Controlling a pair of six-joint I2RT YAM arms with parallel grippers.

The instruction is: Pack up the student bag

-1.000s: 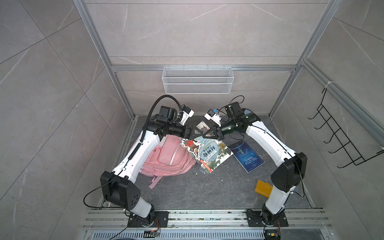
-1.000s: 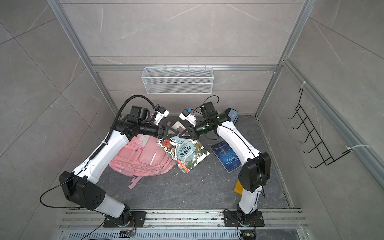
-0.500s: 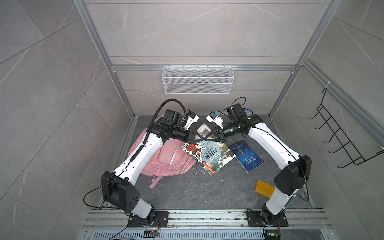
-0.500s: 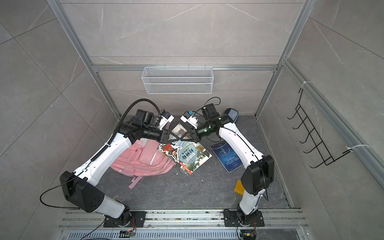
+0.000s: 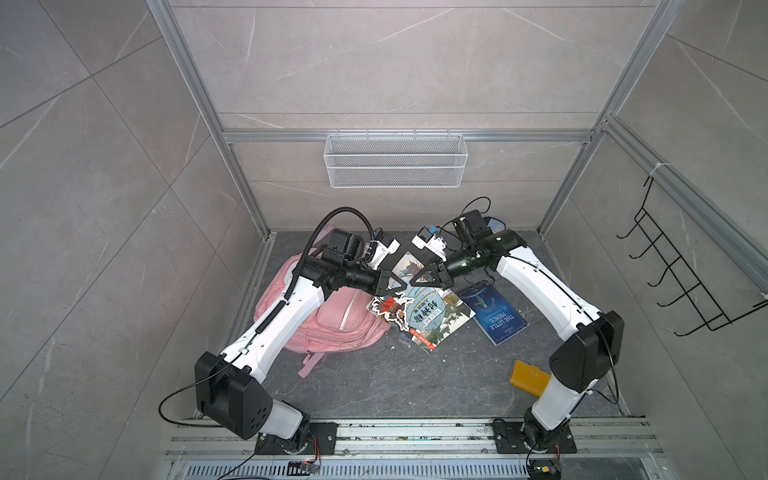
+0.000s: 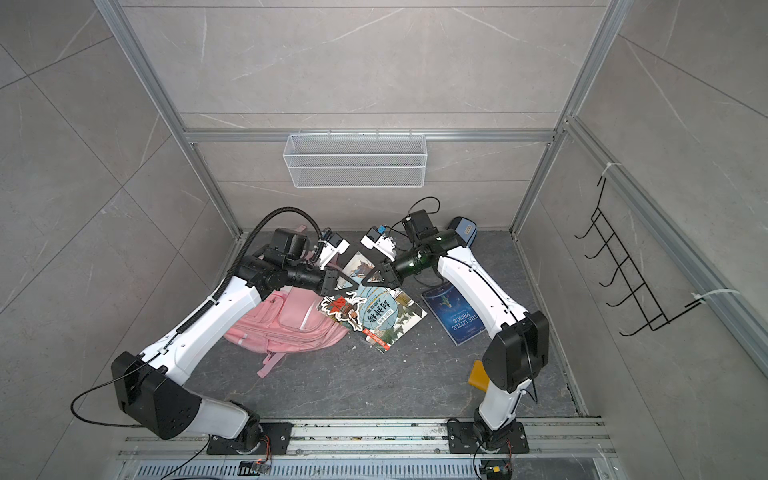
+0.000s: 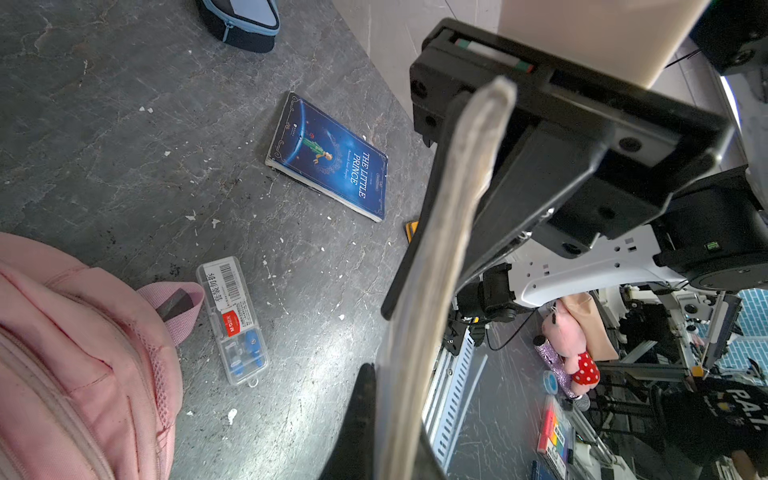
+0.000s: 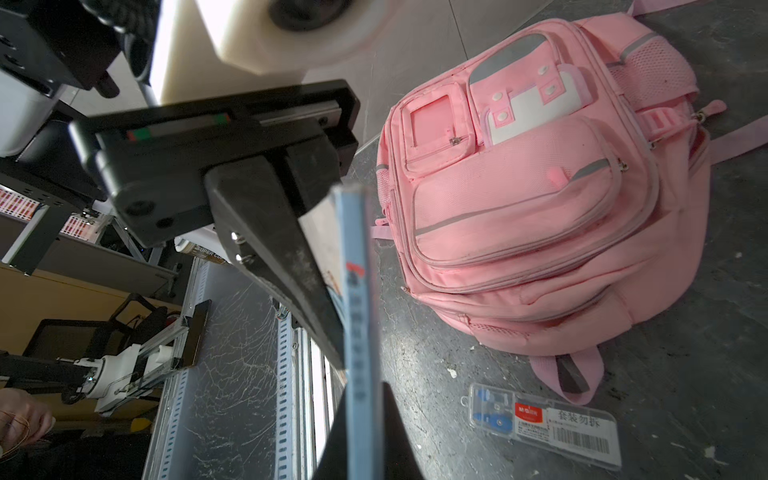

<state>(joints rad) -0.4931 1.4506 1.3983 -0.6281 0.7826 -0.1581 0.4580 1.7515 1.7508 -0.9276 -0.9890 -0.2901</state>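
While I've got both arms reaching into the middle, the left gripper point(image 5: 394, 286) is pinched down on the picture book point(image 5: 424, 316). The left wrist cam shows the pale page edge squeezed tight between its jaws. The right gripper point(image 5: 420, 277) is clamped on the same book from the opposite side, and its wrist cam shows the light blue spine point(image 8: 358, 332) running straight through the closed jaws. So that's 2 grips on 1 book, each on a different edge. The book hangs tilted with the cover facing up, above the dark floor point(image 5: 395, 386). The student bag point(image 5: 345, 322) is lying flat on the floor on the left side, partly under my left forearm, with the front pockets and white flap point(image 8: 536, 104) facing up. In both top views the near-left corner of the book overlaps the bag's right edge, but I can't tell if they actually touch. A clear plastic case point(image 7: 232, 320) with blue bits inside sits on the floor just beside the bag's strap loop point(image 7: 178, 305), below the raised book. The Little Prince point(image 5: 495, 312) lies flat to the right, apart from everything. A blue pencil case point(image 6: 463, 230) is back by the rear wall behind the right arm. A yellow block point(image 5: 530, 379) sits by the right arm's base. A wire basket point(image 5: 395, 160) hangs on the back wall.
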